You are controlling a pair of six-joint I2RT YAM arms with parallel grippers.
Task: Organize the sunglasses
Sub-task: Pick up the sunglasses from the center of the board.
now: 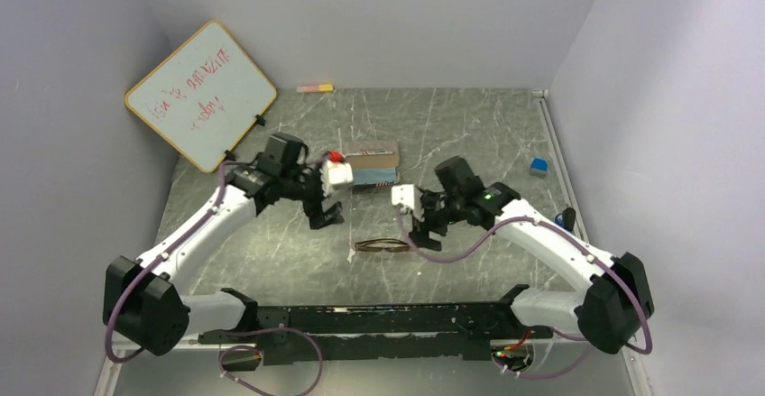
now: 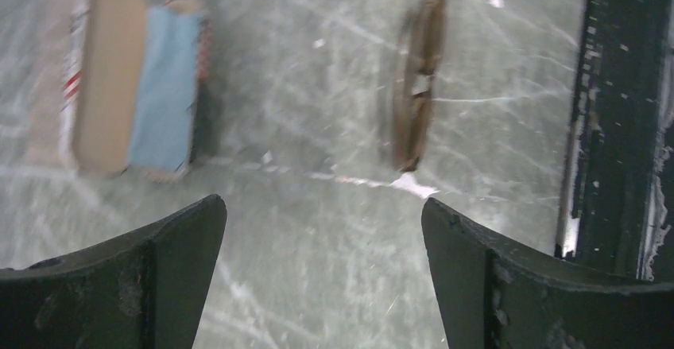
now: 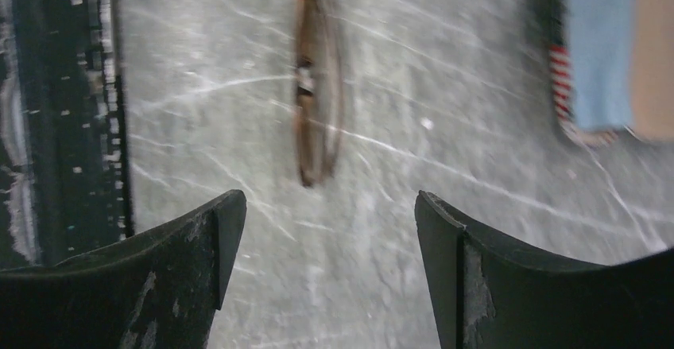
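The brown-framed sunglasses [image 1: 381,245] lie folded on the grey marble table, near the front middle. They also show in the left wrist view [image 2: 416,79] and in the right wrist view [image 3: 314,87]. The slim black pair is out of view. My left gripper [image 1: 327,218] is open and empty over bare table, up and left of the glasses; its jaws [image 2: 322,206] stand wide apart. My right gripper [image 1: 422,238] is open and empty just right of the glasses, jaws [image 3: 327,198] wide apart.
A brown-topped box with a blue side [image 1: 372,163] sits behind the glasses, between the two arms. A whiteboard [image 1: 200,96] leans at the back left. A marker [image 1: 315,87] lies at the back wall. A small blue block [image 1: 539,167] is at the right. A black rail [image 1: 379,319] runs along the front edge.
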